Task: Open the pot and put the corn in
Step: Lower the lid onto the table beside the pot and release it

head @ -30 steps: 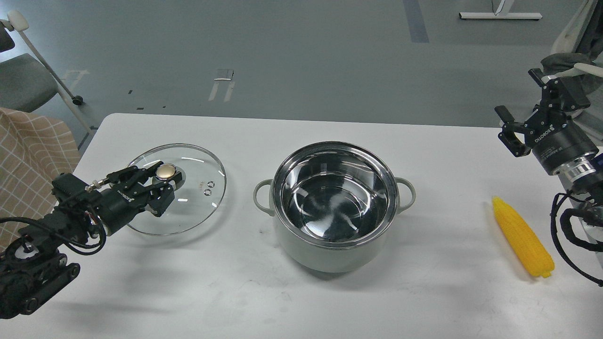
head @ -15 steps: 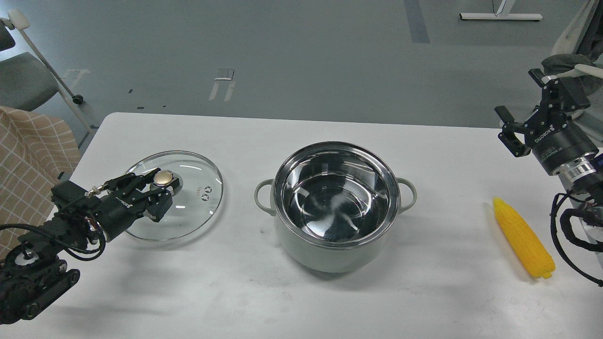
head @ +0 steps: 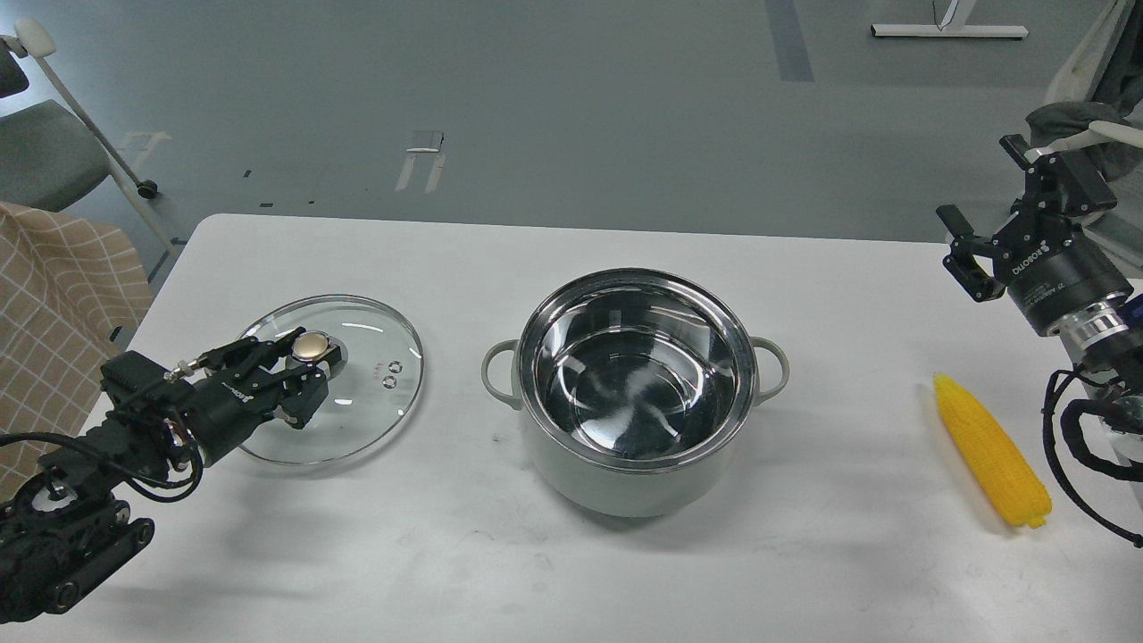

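Note:
The pale grey-green pot [head: 625, 489] stands uncovered in the middle of the white table, its shiny steel inside empty. The yellow corn [head: 989, 449] lies on the table at the right, apart from the pot. The glass lid [head: 366, 402] lies left of the pot. My left gripper [head: 302, 359] is closed around the lid's metal knob [head: 312, 344]. My right gripper [head: 976, 179] is open and empty, raised above the table's far right edge, behind and above the corn.
The white table [head: 375, 554] spans the view. A checked cloth [head: 62, 295] hangs at the left edge, and a grey chair [head: 45, 152] stands behind it. My right arm's cables [head: 1080, 438] loop close to the corn's right side.
My left gripper lowered the lid, which was tilted and raised, until it lies flat on the table. The right gripper stayed in place. Pot and corn have not moved.

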You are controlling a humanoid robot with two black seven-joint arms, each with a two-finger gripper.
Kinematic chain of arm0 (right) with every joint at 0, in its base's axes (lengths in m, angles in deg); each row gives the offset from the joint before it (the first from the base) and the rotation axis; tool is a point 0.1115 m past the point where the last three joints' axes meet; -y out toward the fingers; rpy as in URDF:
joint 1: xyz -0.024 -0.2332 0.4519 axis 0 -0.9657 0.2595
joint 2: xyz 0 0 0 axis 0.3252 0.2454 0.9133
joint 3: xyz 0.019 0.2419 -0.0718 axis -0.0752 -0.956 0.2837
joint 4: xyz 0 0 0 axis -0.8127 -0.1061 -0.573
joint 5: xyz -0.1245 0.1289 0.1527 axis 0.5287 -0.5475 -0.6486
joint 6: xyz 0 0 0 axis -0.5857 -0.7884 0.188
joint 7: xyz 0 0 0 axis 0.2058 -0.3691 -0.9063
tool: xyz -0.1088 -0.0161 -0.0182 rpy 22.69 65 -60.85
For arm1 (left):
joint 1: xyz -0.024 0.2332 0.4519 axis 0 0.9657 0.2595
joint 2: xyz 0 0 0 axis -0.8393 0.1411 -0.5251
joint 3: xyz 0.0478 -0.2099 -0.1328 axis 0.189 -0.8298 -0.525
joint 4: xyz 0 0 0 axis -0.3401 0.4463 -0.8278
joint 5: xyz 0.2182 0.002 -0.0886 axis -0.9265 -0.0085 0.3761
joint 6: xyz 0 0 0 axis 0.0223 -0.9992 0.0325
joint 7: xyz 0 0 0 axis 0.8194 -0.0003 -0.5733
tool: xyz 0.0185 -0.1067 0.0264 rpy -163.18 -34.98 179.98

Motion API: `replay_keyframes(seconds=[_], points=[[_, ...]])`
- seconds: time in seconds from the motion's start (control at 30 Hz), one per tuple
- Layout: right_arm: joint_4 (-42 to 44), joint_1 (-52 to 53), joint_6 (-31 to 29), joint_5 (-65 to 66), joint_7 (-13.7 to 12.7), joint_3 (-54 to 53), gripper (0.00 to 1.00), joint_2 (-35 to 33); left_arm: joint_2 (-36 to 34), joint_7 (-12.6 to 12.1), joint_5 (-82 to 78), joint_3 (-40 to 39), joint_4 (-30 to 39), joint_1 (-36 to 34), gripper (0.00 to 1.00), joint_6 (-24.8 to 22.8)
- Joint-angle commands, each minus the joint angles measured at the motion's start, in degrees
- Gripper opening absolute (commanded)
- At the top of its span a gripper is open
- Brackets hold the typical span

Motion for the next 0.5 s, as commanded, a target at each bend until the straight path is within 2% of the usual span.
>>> replay_keyframes(seconds=[0.0,0.47], points=[[0.01,-0.01,-0.09,0.00,0.00,-0.04,0.99,0.00,-0.04,0.00,0.00,-0.02,0.00,0.01,0.72,0.02],[0.01,-0.01,-0.09,0.00,0.00,-0.04,0.99,0.00,0.14,0.00,0.00,0.07,-0.17,0.01,0.85,-0.07]])
